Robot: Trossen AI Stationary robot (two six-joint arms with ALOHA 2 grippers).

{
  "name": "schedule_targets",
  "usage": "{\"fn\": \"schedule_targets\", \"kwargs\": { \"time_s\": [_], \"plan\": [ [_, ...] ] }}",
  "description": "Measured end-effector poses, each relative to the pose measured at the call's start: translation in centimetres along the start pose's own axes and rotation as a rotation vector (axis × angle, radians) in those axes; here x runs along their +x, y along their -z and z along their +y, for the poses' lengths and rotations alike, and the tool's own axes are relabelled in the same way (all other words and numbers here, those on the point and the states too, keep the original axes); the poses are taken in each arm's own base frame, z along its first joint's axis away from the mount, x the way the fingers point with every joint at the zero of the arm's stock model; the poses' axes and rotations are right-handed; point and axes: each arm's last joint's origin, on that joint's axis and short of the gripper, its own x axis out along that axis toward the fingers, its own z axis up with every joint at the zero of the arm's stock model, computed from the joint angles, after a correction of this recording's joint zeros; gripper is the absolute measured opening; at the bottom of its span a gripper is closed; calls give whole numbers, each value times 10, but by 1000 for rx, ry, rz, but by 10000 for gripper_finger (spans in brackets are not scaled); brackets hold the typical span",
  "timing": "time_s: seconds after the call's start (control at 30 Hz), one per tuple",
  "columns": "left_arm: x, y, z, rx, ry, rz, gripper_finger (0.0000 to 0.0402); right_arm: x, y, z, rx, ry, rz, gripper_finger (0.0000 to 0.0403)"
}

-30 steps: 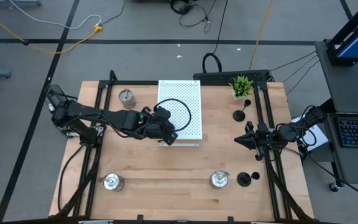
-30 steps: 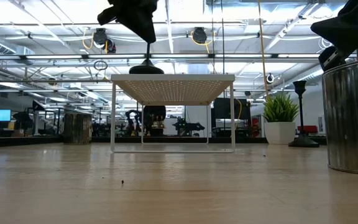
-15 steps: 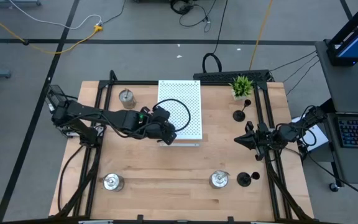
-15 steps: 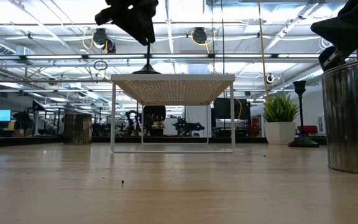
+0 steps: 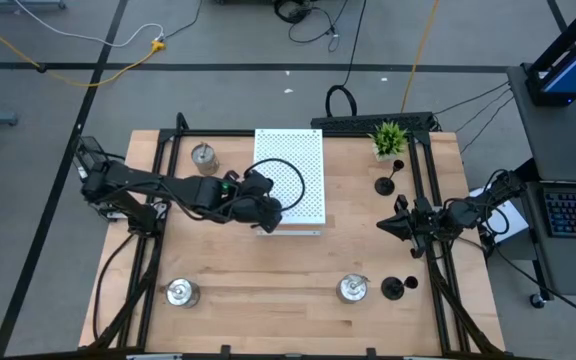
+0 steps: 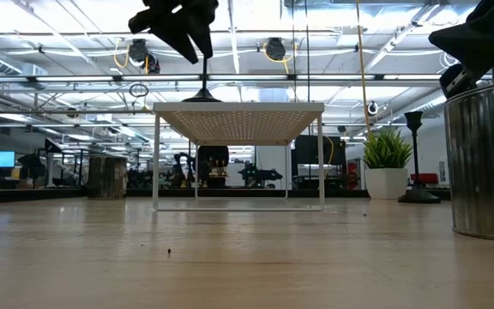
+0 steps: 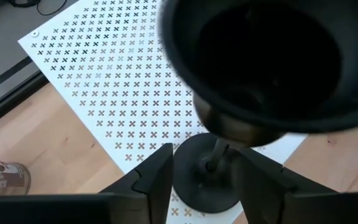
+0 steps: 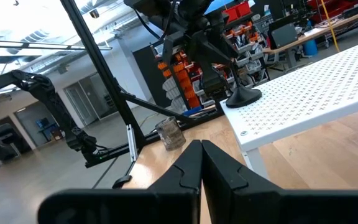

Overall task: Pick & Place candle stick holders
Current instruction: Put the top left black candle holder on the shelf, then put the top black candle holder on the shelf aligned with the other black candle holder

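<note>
Left gripper (image 5: 265, 213) reaches over the white perforated board (image 5: 290, 175), fingers parted around a black candle holder (image 7: 207, 174); three black, three silver total.

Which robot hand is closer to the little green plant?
The right. The right gripper waits near the table's right edge, just below the plant. The left gripper is farther off, at the white board.

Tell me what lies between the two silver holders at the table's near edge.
Nothing: in the high view, bare wood runs from the left silver holder to the right silver holder. A black holder stands just beyond the right one, not between them.
</note>
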Motion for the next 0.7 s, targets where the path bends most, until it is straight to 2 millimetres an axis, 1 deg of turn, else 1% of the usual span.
{"fn": "schedule_targets", "kwargs": {
  "time_s": [0.13, 0.5, 0.6, 0.7],
  "plan": [
    [-2, -1, 1, -6, 8, -6, 187, 0, 0, 0, 0, 0, 0, 0],
    [-22, -3, 8, -2, 90, 2, 260, 0, 0, 0, 1, 0, -1, 0],
    [-23, -2, 8, 17, 112, 27, 276, 0, 0, 0, 1, 0, -1, 0],
    [-25, 1, 11, 48, 126, 91, 287, 0, 0, 0, 1, 0, -1, 0]
  ]
}}
